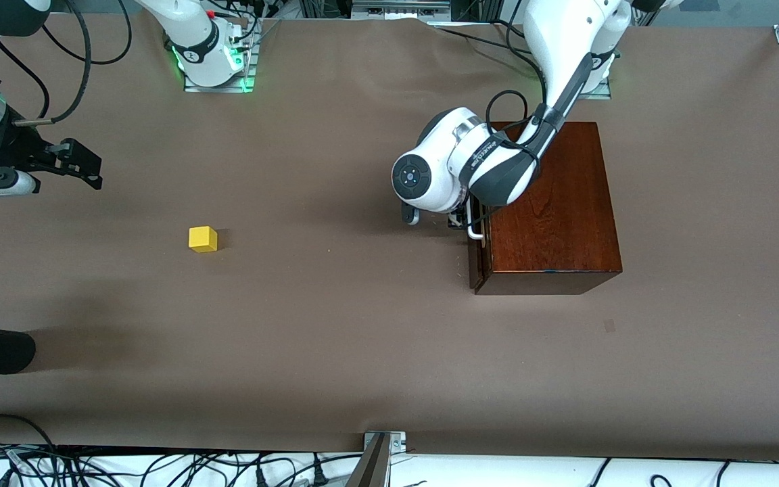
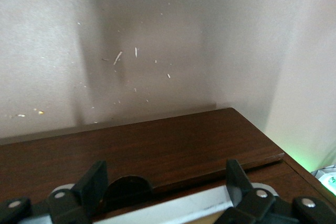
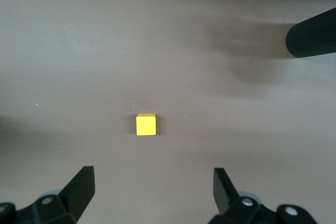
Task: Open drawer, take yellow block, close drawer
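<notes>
Gripping the white handle (image 1: 475,226) of the drawer (image 1: 479,260) seems to be the step in hand; the left gripper (image 1: 460,218) is down at the front of the dark wooden box (image 1: 552,210), and in the left wrist view its two fingers (image 2: 97,179) stand apart with the white bar lying between them, not yet pinched as far as I can judge. The drawer front looks almost flush with the box, so the drawer is still closed or nearly so. To do this well, the fingers should press together squarely on the middle of the bar, then the pull should go straight out toward the right arm's end of the table, slow and level, so that the box does not slide or turn. The yellow block (image 1: 203,239) is not in the drawer; it lies on the bare brown table (image 1: 335,325), well apart from the box, toward the right arm's end. The right gripper (image 1: 72,166) waits near that end of the table, its fingers (image 3: 81,187) spread wide and empty.
</notes>
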Robot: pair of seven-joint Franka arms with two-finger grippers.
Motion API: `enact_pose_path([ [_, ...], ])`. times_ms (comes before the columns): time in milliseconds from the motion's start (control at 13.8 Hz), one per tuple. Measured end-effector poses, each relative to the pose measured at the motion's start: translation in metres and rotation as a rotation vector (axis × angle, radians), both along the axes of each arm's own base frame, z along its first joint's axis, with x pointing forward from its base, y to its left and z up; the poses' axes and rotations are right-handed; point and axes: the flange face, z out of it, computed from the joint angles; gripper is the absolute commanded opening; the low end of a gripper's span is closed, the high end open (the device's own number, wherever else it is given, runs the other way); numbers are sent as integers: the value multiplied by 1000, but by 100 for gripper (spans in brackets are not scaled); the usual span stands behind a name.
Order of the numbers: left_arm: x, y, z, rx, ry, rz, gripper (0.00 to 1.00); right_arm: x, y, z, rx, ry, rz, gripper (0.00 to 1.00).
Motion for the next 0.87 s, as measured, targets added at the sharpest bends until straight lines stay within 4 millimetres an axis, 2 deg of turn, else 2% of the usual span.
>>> enact_pose_path([
  [72, 2, 0, 9, -8, -14, 1, 100, 0, 0, 0, 0, 0, 0, 100],
  [217, 7, -3, 41, -36, -64, 16, 100, 0, 1, 0, 0, -2, 1, 100],
  [362, 8, -7, 82, -77, -120, 47, 100, 0, 2, 1, 1, -3, 2, 100],
  [507, 16, -1, 133, -125, -193, 75, 100, 0, 2, 1, 1, -3, 2, 100],
  [579, 27, 13, 162, -149, -236, 105, 100, 0, 2, 1, 1, -3, 2, 100],
  [651, 41, 37, 192, -169, -278, 148, 100, 0, 2, 1, 1, -2, 2, 100],
  [796, 69, 105, 243, -185, -349, 259, 100, 0, 2, 1, 1, -2, 1, 100],
  [868, 79, 142, 259, -178, -364, 314, 100, 0, 3, 1, 1, -2, 1, 100],
])
